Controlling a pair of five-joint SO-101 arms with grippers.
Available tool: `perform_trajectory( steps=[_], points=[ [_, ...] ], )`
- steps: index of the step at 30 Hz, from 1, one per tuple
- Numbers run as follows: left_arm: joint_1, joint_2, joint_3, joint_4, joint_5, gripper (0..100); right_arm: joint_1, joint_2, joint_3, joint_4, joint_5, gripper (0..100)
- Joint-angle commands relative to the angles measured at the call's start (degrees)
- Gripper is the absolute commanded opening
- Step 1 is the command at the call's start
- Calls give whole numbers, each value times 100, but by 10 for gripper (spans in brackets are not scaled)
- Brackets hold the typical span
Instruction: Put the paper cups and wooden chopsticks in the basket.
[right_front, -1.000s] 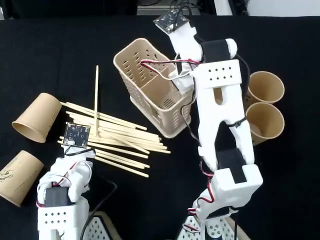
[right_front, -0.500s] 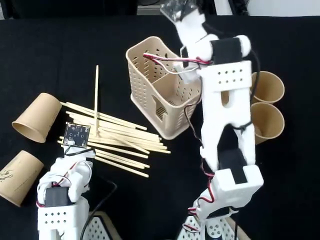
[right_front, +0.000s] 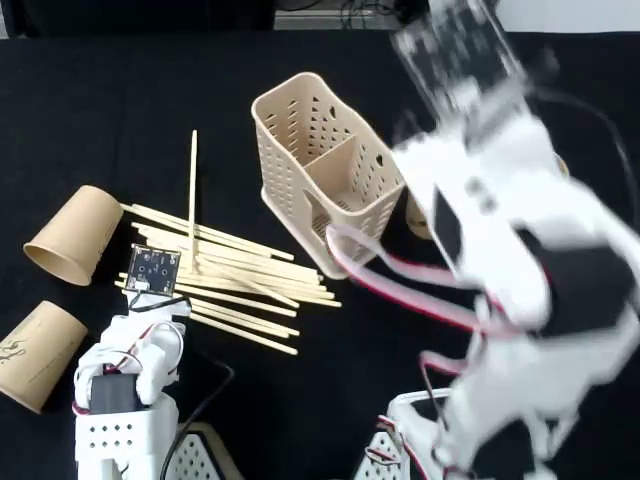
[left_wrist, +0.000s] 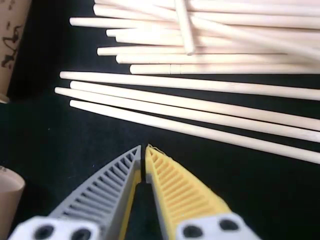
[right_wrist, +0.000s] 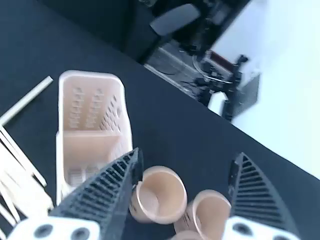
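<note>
The beige slotted basket (right_front: 320, 165) stands upright in mid-table, with nothing in its two compartments. Wooden chopsticks (right_front: 235, 275) lie in a loose pile to its left. Two paper cups (right_front: 72, 235) (right_front: 35, 355) lie on their sides at the far left. In the right wrist view the basket (right_wrist: 90, 127) is below, and three more cups (right_wrist: 157, 196) (right_wrist: 210, 214) stand beside it. My right gripper (right_wrist: 186, 155) hangs open high above them, holding nothing. My left gripper (left_wrist: 143, 149) is shut and empty, just short of the nearest chopsticks (left_wrist: 190, 107).
The raised right arm (right_front: 520, 240) hides the table's right side; a cup rim (right_front: 415, 215) peeks out beside the basket. The left arm (right_front: 125, 385) rests at the front left. Black cloth covers the table.
The right arm has come off the basket and risen high above the table. The basket went from tilted to upright. The left arm has not moved.
</note>
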Motion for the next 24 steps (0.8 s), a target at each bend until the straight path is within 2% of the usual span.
perform_trajectory(
  steps=[1,7,12,17,19,24],
  points=[
    [-4,0,101,26,-9,30,730,-857,1314,211,510,289],
    [-4,0,101,26,-9,30,2145,-1895,3538,211,1881,289],
    [-4,0,101,26,-9,30,2813,-2835,5235,211,3007,289],
    [-4,0,101,26,-9,30,3270,-3925,6220,211,4343,289],
    [-4,0,101,26,-9,30,3279,-4242,6448,211,4554,289],
    [-4,0,101,26,-9,30,3402,-4426,6659,202,4545,258]
  ],
)
